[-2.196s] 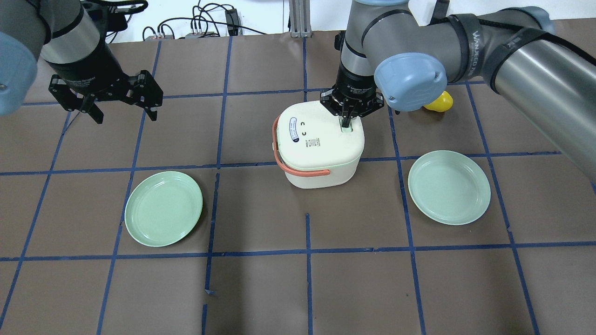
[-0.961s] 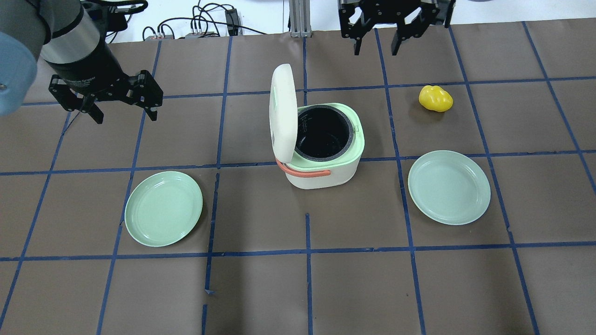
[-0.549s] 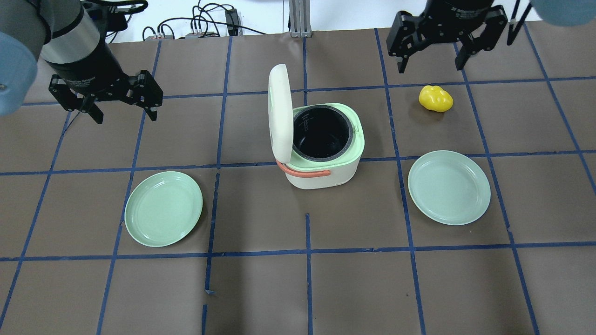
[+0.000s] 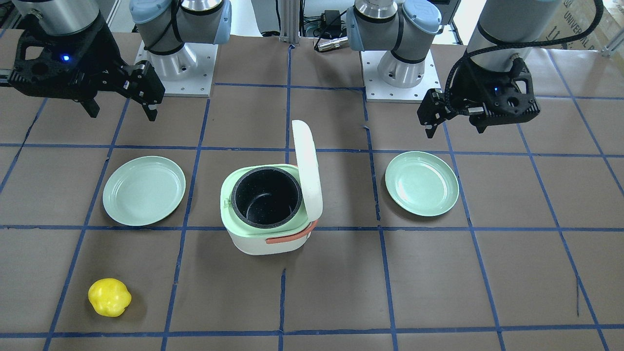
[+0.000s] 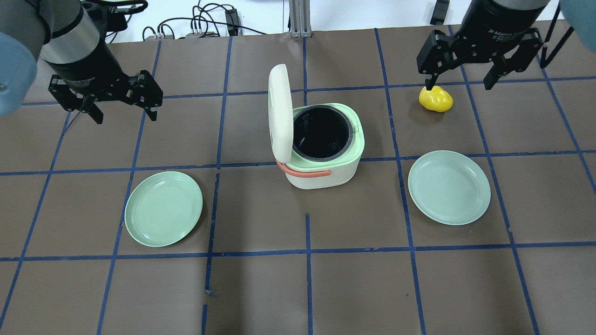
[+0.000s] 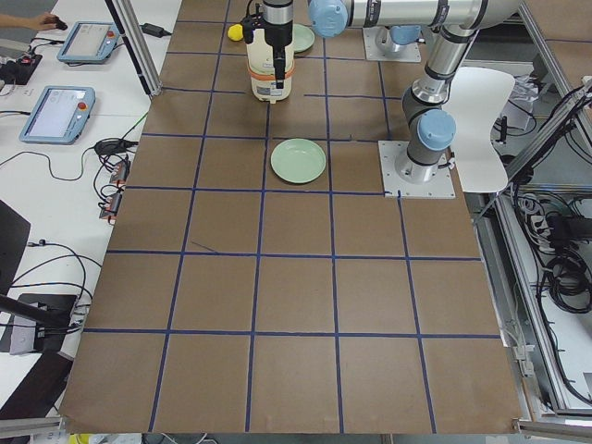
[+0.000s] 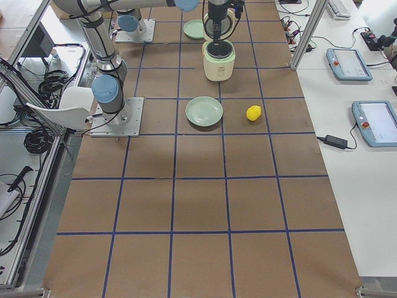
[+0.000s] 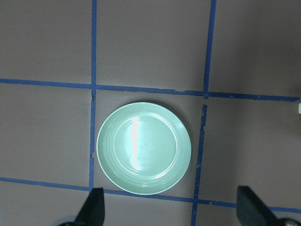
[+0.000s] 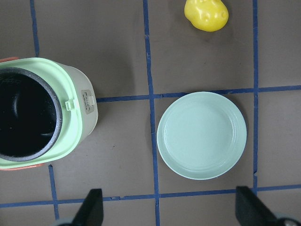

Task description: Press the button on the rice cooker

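Observation:
The white rice cooker [image 5: 321,174] with a pale green rim and orange handle stands mid-table. Its lid [image 5: 279,114] stands open on the left side, and the black inner pot is empty. It also shows in the front view [image 4: 265,241] and the right wrist view [image 9: 70,136], where its latch button [image 9: 70,104] sits on the rim. My right gripper [image 5: 458,83] is open and empty, raised far right of the cooker, over the right plate near a yellow pepper [image 5: 435,98]. My left gripper [image 5: 125,116] is open and empty, raised far left.
Two pale green plates lie on the brown table, one front left [image 5: 163,208] and one front right [image 5: 449,187]. The left wrist view looks down on a plate [image 8: 143,148]. The right wrist view shows a plate [image 9: 202,134] and the pepper [image 9: 206,13].
My right gripper was shut on the cooker's button with the lid down. The lid has sprung open. The gripper opened, rose, and moved right over the right plate. The left arm has not moved.

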{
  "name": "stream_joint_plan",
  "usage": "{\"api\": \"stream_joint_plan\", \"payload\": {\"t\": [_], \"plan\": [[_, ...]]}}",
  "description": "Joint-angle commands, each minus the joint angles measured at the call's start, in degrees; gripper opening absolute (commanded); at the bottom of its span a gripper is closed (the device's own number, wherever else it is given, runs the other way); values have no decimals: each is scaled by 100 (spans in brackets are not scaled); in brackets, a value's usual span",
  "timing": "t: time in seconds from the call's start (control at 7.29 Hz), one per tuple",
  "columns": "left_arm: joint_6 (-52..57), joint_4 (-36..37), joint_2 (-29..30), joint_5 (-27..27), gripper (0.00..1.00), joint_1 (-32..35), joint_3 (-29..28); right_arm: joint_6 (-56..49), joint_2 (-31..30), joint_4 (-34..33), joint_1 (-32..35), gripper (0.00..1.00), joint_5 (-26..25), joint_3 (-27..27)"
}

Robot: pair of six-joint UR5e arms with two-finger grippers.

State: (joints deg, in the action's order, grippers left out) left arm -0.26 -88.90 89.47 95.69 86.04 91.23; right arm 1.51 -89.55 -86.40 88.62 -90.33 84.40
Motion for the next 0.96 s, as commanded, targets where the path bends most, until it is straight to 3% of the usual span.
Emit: {"api": "stream_joint_plan", "payload": {"t": [0.0,0.82], "plan": [[0,5,0,2,100,0,0,15,-18,1,32,100,33,32],[0,5,0,2,100,0,0,24,-9,10,41,100,217,59]]}}
